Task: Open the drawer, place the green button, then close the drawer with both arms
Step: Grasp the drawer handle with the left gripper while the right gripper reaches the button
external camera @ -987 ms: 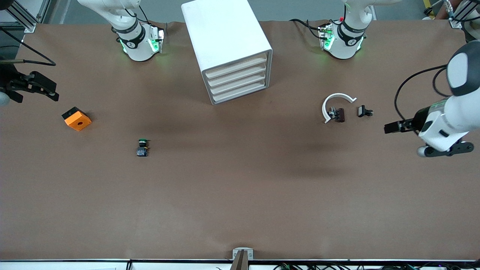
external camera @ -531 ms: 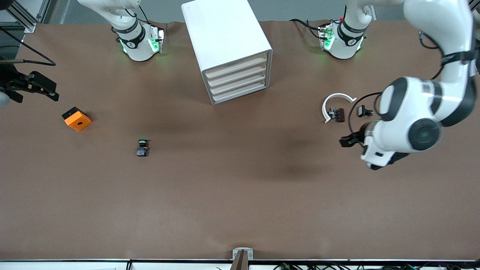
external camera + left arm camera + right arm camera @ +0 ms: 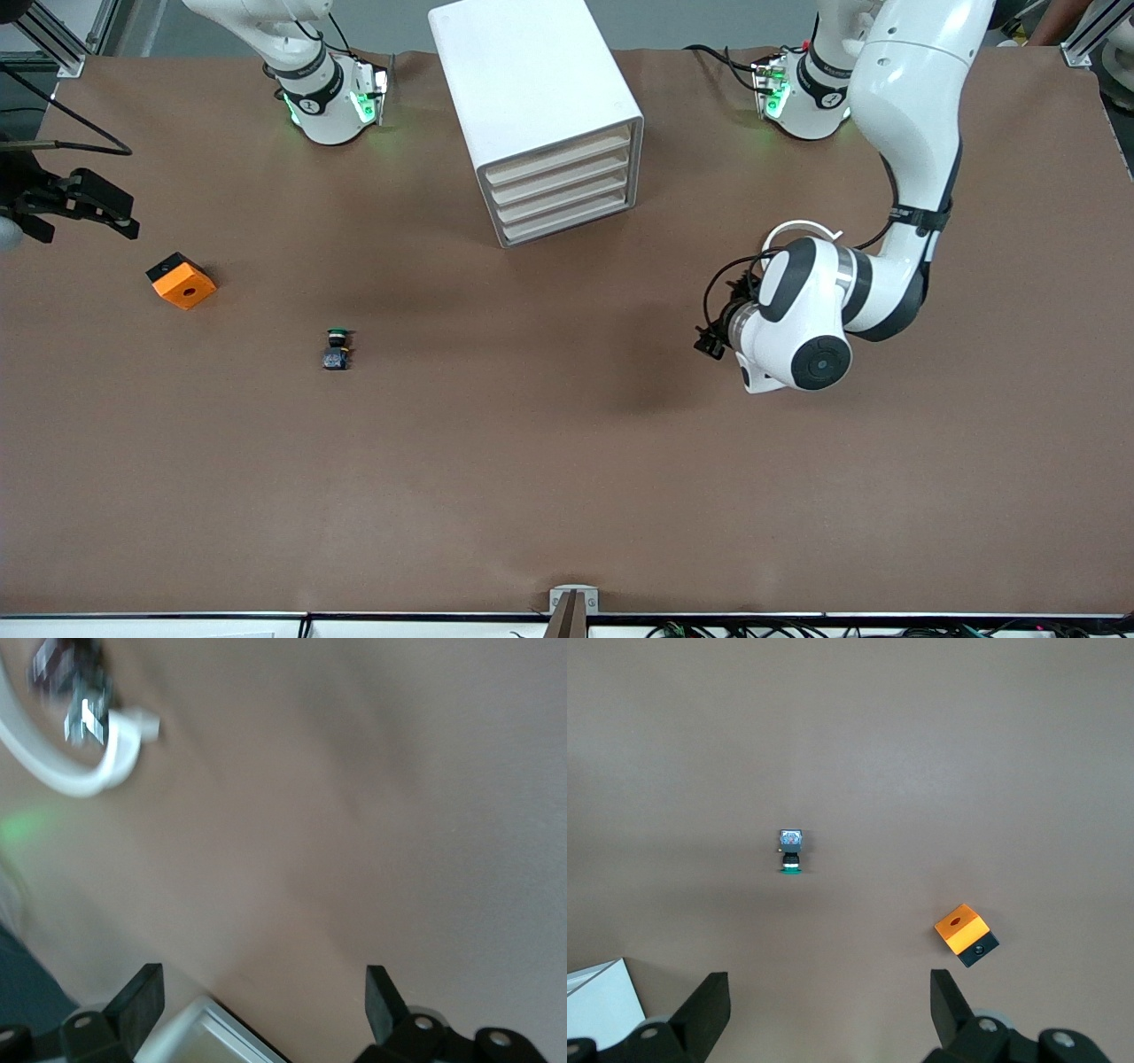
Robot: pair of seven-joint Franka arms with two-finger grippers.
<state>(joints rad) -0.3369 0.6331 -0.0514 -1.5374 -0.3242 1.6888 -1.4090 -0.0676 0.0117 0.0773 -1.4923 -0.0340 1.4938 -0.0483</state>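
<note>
I see a matt brown counter [image 3: 567, 461], paper-like; a smooth matt white cabinet [image 3: 523, 80]; glossy white plastic arm shells [image 3: 912, 97]; and an orange plastic-looking block [image 3: 182, 282].

No text, label, brand, number or sign can be read on anything in these views. The black bands around the two arm bases [image 3: 310, 96] [image 3: 819, 93] carry small white markings, but they are too small to make out.
</note>
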